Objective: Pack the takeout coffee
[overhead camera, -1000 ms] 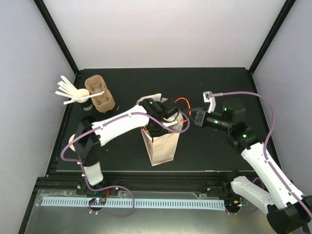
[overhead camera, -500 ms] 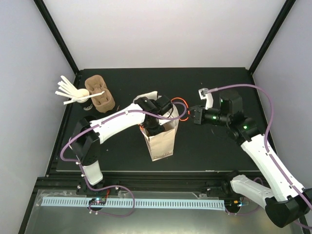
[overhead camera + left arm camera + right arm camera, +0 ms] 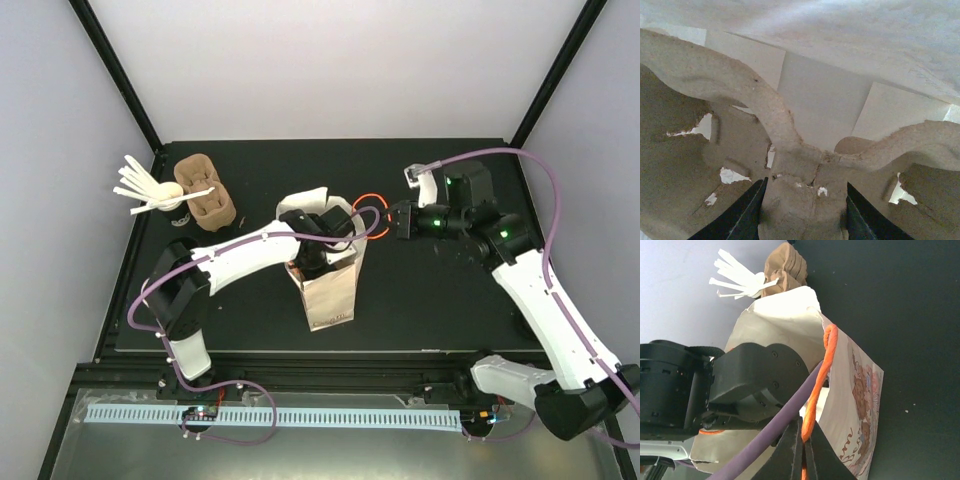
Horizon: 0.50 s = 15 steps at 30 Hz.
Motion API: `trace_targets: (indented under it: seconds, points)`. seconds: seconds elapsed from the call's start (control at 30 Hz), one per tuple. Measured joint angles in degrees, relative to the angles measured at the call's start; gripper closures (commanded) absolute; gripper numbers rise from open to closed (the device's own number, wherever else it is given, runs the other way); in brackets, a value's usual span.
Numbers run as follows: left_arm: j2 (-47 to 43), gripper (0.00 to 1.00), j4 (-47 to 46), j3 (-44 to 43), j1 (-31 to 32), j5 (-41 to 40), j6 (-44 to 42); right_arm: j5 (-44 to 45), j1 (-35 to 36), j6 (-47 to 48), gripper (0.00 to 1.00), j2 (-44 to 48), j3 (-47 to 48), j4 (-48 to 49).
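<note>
No lidded black coffee cups show in any view. A brown paper bag (image 3: 330,295) stands mid-table. My left gripper (image 3: 318,262) reaches down inside it. In the left wrist view its gripper (image 3: 804,210) has a finger on each side of the centre ridge of a brown pulp cup carrier (image 3: 800,170), against the bag's pale inner wall (image 3: 825,100). My right gripper (image 3: 390,220) is shut on the bag's orange handle (image 3: 368,205) and holds it in a loose loop at the bag's right rim. The right wrist view shows the handle (image 3: 822,365) pinched in that gripper (image 3: 803,440) beside the printed bag (image 3: 855,405).
A lidless black cup with white stirrer sticks (image 3: 158,200) and a stack of brown pulp carriers (image 3: 207,197) stand at the back left. The left arm's purple cable (image 3: 765,435) crosses close to my right fingers.
My left gripper has sunk deeper into the bag. My right gripper has moved slightly back with the orange handle, and the bag's mouth stands more upright and open.
</note>
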<state>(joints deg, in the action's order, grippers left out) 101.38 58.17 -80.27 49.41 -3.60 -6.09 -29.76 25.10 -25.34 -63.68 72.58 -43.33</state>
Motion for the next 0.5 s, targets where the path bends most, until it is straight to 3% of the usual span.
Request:
trace_targets:
  seconds: [0.3,0.5]
  points:
    - [0.0,0.65,-3.7,2.4,1.3,-1.1,-1.3,4.7,0.0,3.6,0.98,-5.0,7.9,-6.3]
    - [-4.1,0.63,-6.4,4.9,1.7,-2.4,-1.5,7.0,0.0,5.2,0.95,-5.2,8.2,-7.4]
